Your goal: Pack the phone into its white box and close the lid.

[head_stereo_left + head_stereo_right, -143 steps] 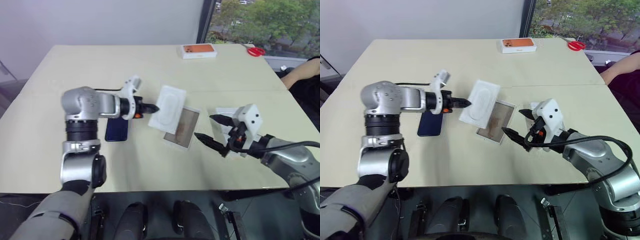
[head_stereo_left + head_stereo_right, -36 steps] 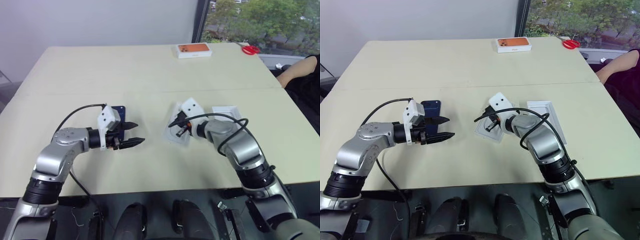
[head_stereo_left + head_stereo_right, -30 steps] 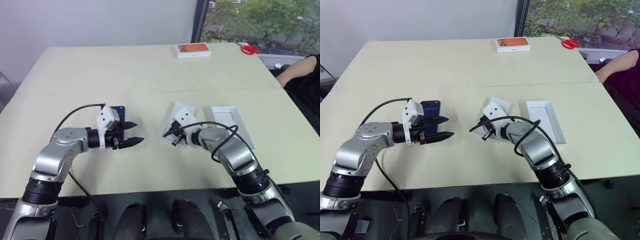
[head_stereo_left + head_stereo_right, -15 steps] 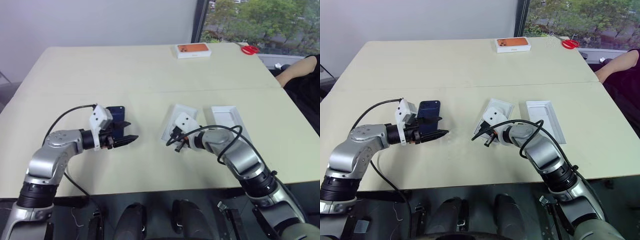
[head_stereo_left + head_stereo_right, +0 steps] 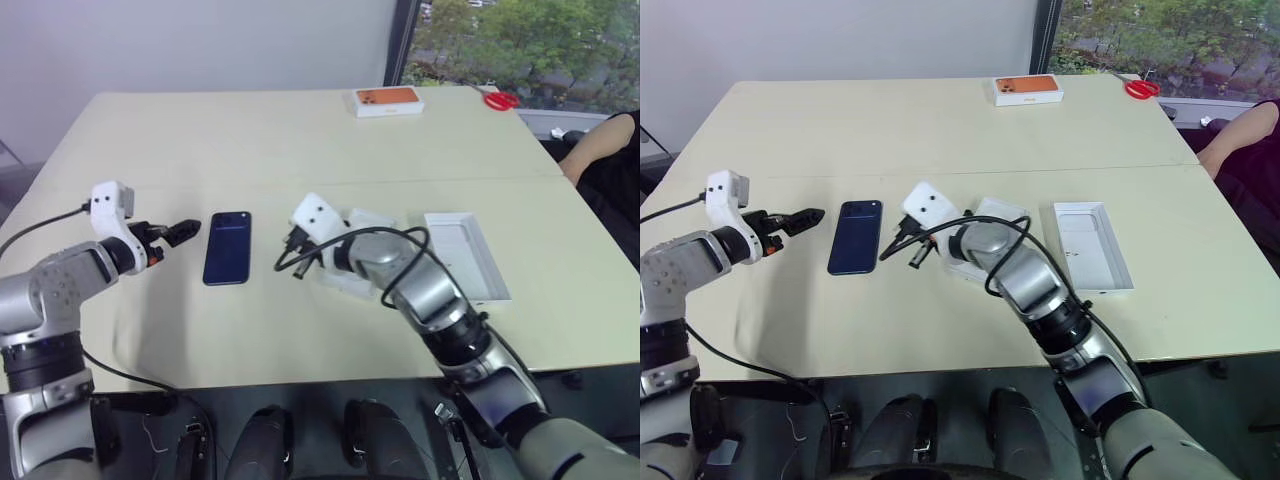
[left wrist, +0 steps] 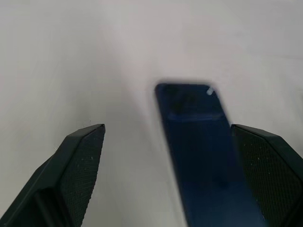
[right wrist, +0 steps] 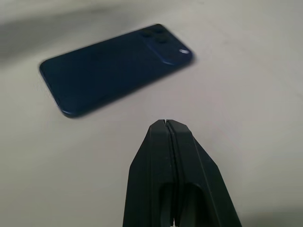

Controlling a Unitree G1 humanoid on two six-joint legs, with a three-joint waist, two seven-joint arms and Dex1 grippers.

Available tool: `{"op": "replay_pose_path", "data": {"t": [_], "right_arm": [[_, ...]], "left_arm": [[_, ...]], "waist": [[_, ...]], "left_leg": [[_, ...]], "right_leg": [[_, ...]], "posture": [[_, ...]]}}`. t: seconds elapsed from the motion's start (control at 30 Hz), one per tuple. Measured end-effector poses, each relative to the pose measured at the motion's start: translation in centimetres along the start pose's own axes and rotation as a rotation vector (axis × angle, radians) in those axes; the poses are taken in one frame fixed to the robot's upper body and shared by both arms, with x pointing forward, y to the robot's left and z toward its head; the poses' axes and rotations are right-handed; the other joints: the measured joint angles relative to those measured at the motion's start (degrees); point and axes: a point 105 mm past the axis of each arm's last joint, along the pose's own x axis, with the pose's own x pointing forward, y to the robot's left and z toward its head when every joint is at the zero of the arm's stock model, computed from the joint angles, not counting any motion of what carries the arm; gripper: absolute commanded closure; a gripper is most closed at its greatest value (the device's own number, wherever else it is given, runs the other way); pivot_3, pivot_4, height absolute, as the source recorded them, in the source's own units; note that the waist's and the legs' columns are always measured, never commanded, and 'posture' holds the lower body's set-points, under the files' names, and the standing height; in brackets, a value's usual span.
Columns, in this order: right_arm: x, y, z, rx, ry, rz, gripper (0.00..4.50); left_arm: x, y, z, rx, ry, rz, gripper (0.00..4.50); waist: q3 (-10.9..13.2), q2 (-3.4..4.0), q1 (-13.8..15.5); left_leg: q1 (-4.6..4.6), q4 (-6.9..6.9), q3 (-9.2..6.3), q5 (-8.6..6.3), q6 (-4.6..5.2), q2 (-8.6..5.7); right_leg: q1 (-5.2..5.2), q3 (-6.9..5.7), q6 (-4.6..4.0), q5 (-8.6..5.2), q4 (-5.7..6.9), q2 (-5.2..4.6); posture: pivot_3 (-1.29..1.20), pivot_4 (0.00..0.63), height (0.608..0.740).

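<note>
Phone (image 5: 227,247), a slim dark navy-blue glossy slab, lies flat on your pale cream worktop (image 5: 200,130), gripped by neither arm. Your left gripper (image 5: 178,232) hovers just left of it, jaws spread wide and empty. Your right gripper (image 5: 892,250) points at the phone's other side, jaws pressed together. Behind that arm sits the shallow white cardboard box (image 5: 992,212), with the white cardboard lid (image 5: 1092,246) further right, open side up.

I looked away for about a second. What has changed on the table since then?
The left gripper drew back off the phone toward the robot's left and opened wider. The right gripper, fingers shut, swung left from the white box toward the phone. Phone, box and lid lie where they were.
</note>
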Motion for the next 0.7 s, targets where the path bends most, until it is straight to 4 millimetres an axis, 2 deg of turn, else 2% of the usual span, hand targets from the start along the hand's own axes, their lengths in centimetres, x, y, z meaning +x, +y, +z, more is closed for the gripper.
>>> {"op": "replay_pose_path", "data": {"t": [0.07, 0.2, 0.43, 0.63, 0.7], "right_arm": [[1.1, 0.3, 0.1, -0.013, 0.013, 0.008, 4.5], [2.3, 1.1, -0.9, -0.028, 0.054, 0.037, 4.5], [4.6, 3.2, -2.5, -0.033, 0.124, 0.109, 4.5], [5.4, 3.8, -2.1, -0.048, 0.113, 0.135, 4.5], [5.4, 3.7, -2.1, -0.052, 0.112, 0.137, 4.5]], "left_arm": [[0.3, 0.1, -1.0, -0.066, 0.132, 0.004, 0.04], [0.4, -0.5, -1.5, -0.105, 0.216, -0.02, 0.04], [0.8, -1.8, -2.0, -0.143, 0.285, -0.083, 0.04], [1.6, -3.9, -2.7, -0.154, 0.296, -0.17, 0.04], [1.7, -4.1, -2.8, -0.165, 0.293, -0.178, 0.04]], "waist": [[0.0, -0.03, -0.1], [0.0, -0.03, -0.4], [0.0, 0.0, -0.3], [-0.1, 0.03, 0.1], [-0.1, 0.03, 0.1]], "left_leg": [[0.0, -0.01, -0.02, 0.0, -0.01, 0.01], [0.0, -0.05, 0.01, 0.02, -0.05, 0.02], [0.09, -0.08, 0.0, 0.08, -0.18, 0.01], [0.1, -0.1, -0.05, 0.16, -0.34, -0.13], [0.1, -0.11, -0.05, 0.15, -0.32, -0.16]], "right_leg": [[-0.01, -0.01, 0.0, 0.0, 0.0, 0.03], [-0.02, 0.02, 0.0, 0.0, 0.0, 0.01], [0.0, 0.03, -0.01, 0.0, 0.05, -0.04], [0.03, 0.01, -0.01, 0.0, 0.05, -0.37], [0.02, -0.01, -0.01, 0.0, 0.05, -0.43]], "posture": [[0.0, 0.15, 0.74], [0.0, 0.15, 0.74], [0.0, 0.15, 0.74], [0.0, 0.15, 0.74], [0.0, 0.15, 0.74]]}}
